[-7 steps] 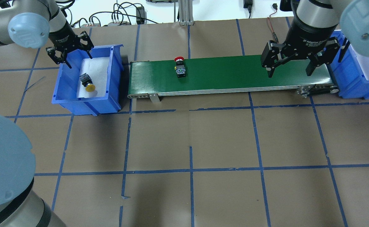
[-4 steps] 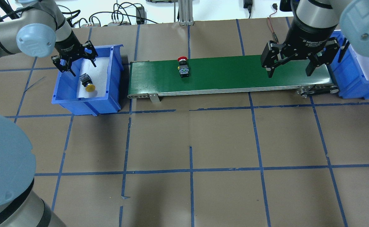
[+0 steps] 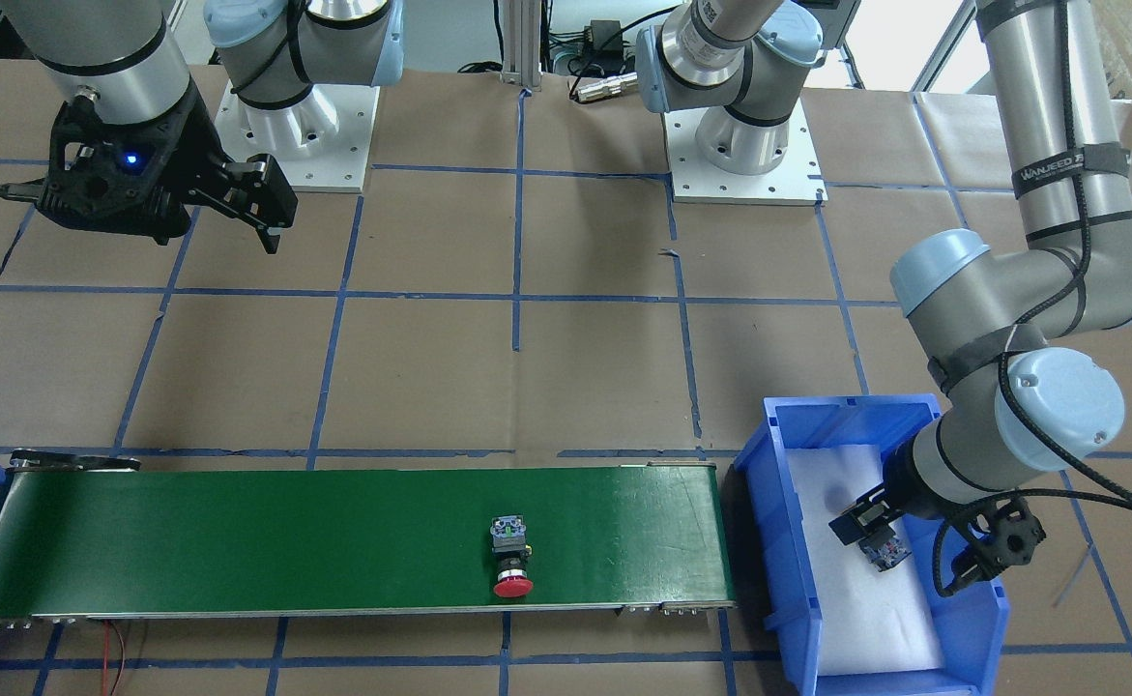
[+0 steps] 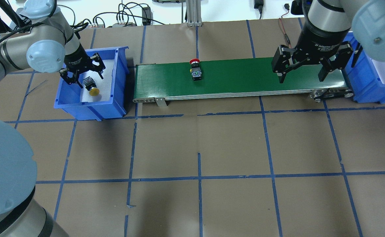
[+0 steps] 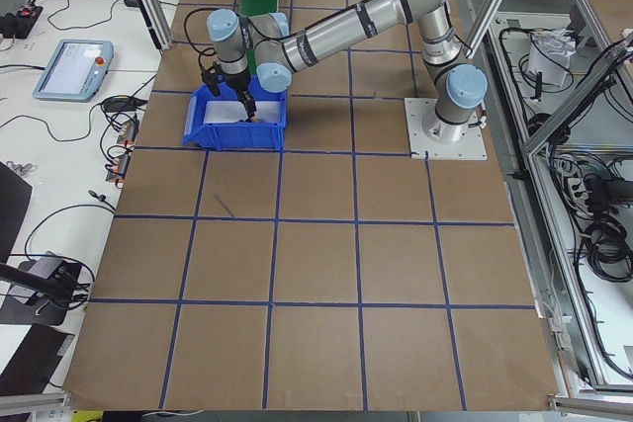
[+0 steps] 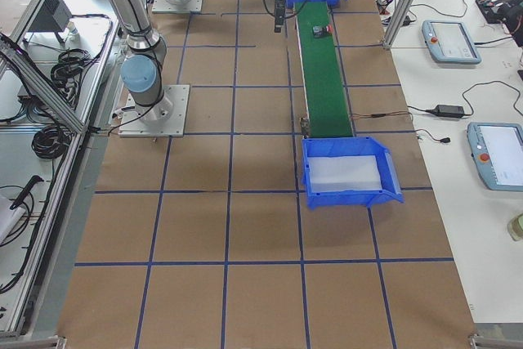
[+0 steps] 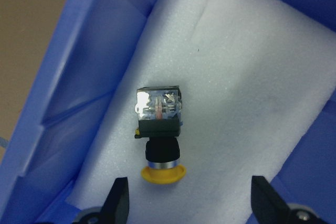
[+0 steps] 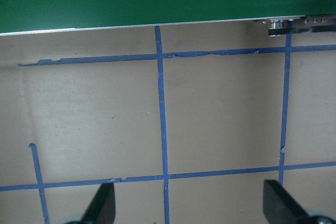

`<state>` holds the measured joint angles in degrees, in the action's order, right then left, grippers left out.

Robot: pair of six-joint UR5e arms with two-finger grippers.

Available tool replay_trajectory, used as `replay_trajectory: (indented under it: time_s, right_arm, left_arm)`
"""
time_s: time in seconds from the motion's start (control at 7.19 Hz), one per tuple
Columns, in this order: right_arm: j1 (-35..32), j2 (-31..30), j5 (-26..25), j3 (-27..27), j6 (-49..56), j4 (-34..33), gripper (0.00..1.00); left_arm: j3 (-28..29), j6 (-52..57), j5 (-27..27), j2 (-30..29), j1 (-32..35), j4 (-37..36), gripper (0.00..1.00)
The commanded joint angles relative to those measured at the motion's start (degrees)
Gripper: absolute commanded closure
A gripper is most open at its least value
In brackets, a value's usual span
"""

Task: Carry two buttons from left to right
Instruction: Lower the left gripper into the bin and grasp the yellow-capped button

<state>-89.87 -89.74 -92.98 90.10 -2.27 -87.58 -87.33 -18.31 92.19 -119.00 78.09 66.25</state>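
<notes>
A table point(image 4: 199, 138) covered in brown paper and crossed by lines of blue tape point(image 4: 199, 178) is seen from above. A green belt point(image 4: 245, 79) is laid along its far side. A blue left bin point(image 4: 90, 112) is set just beside one end and a blue right bin point(image 4: 366, 92) at the other. Each bin is lined with white foam point(image 7: 247, 77).

The yellow button point(image 4: 91, 87) is found in the left bin, laid on its side on the foam. Its cap is turned toward the robot and its clear contact block away from it. The left pincer point(image 4: 92, 82) is held over this bin, just above the button. Its jaws are spread wide. In the wrist view the two black fingertips point(image 7: 119, 195) are seen at the bottom edge, one to each side of the yellow cap and apart from it. Nothing is gripped.

The red button point(image 4: 196, 69) is laid on its side on the belt, in the belt's left half and near its far edge. Its red cap is pointed away from the robot. It is well apart from both pincers.

The right pincer point(image 4: 300, 80) is held high above the taped paper, on the robot's side of the belt. Its jaws are spread wide and nothing is held between them. In its wrist view, the near edge of the belt and the taped paper are shown below it.
</notes>
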Motion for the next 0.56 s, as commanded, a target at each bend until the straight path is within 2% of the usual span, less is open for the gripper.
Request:
replay_trajectory:
  time_s: [0.0, 0.42]
  right_arm:
    - [0.0, -0.3, 0.0, 0.6, -0.1, -0.5, 0.0]
    - [0.0, -0.3, 0.0, 0.6, -0.3, -0.5, 0.0]
  left_arm:
    - [-0.8, 0.9, 0.0, -0.3, -0.4, -0.3, 0.16]
    - [-1.1, 1.8, -0.1, -2.0, -0.5, -2.1, 0.16]
